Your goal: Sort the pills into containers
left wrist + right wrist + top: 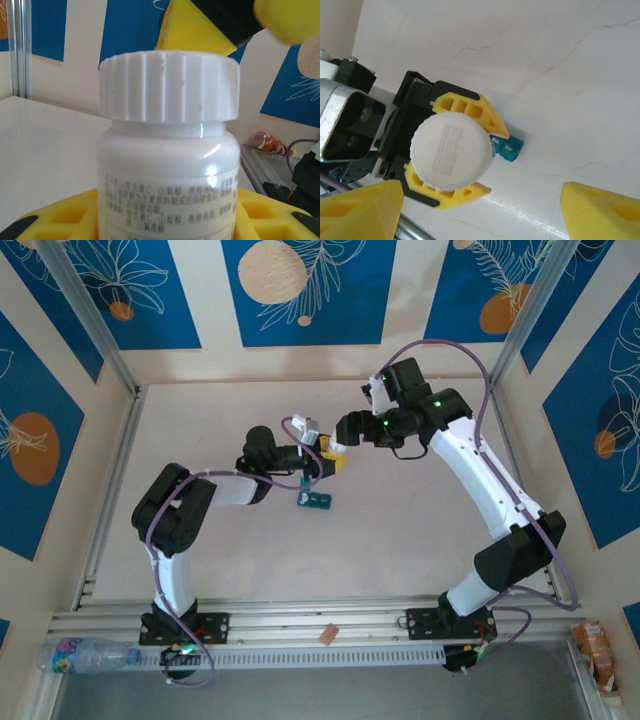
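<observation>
Top external view shows the 2 arms meeting over the middle of the pale table (430, 530), with the left gripper (318, 462) and the right gripper (338, 445) very close together. The containers (314, 500), a small teal strip, lie flat on the table just on the near side of both grippers and apart from them.

Left wrist view has a white bottle (167, 170) upright between that gripper's 2 yellow fingers (70, 215), which clasp its body low down. The ribbed white cap (169, 87) is on the bottle. Yellow fingertips of the other arm hang just above the cap; whether they touch it cannot be told from here.

Right wrist view looks straight down on the cap, with 1 of the left arm's yellow fingers pressed to each side of the bottle below it. This arm's own fingers (360, 210) stand wide apart at the bottom corners of the view, well clear of the cap and holding nothing. The teal strip peeks out just beside the cap's edge, partly hidden by it, with white lettering on its lids.
</observation>
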